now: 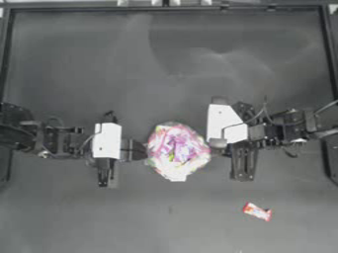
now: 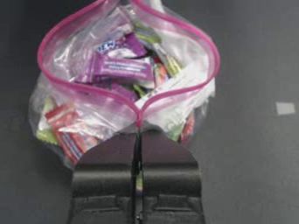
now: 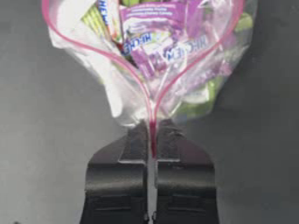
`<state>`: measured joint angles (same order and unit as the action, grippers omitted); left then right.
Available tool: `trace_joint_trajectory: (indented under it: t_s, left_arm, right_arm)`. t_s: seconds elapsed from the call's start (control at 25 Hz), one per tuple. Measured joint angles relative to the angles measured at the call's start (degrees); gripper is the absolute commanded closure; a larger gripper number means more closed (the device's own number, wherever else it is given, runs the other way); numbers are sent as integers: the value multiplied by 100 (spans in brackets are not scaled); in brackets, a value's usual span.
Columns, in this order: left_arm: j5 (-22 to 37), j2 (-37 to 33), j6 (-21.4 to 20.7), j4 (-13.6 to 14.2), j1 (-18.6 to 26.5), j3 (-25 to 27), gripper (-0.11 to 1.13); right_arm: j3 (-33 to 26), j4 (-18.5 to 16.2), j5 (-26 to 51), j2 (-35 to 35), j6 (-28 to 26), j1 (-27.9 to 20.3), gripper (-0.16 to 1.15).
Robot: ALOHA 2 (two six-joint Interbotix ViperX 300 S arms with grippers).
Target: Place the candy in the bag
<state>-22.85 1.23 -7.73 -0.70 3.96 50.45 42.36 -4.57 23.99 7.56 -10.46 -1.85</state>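
Nearest the front edge of the dark table (image 1: 79,217), the candy (image 1: 257,211) is lying on its own, a little red-orange sweet with a whitish middle, off toward the right arm's side and well apart from everything else. Neither gripper is touching it.

Farther in, at mid-table, the bag (image 1: 175,149) is sitting between the two arms with colourful sweets showing through its clear plastic. The left gripper (image 1: 137,149) is reaching in from the left and pinching the bag's edge; in the left wrist view the left gripper (image 2: 139,131) is showing its jaws pressed together on the pink strip (image 2: 125,98) where the two sides of the mouth meet. The bag (image 2: 88,118) is spreading open beyond that pinch (the strip is forming a wide loop), with purple and red wrappers visible inside.

The right gripper (image 1: 216,143) is coming in from the right and gripping the opposite edge. In the right wrist view the right gripper (image 3: 152,131) is likewise closed tight on the pink strip (image 3: 153,100), and the bag (image 3: 192,87) is fanning out above it, mouth parted, purple wrappers crowding the opening.

Beyond the bag, the table is running back to a dark rail (image 1: 165,4) along its far edge.
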Motion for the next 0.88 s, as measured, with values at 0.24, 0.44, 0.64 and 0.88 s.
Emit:
trace_joint_trajectory:
  t_s: [0.24,0.44,0.64,0.88]
  left_arm:
    - [114,53,-62,-18,9,-79,98]
    - [149,53,-62,-18,18,-79,98]
    - [167,53,-62,-18,18,-88,98]
    - [185,53,-62,-18,18,-88,98]
  right_arm:
    - [0,-35,-35,-18,0,0,94]
    - [0,-97,-35,-26,9,0,85]
    - [0,-97,-44,-26,35,0,32]
    - [-70,97,26,-26,62,0,-5]
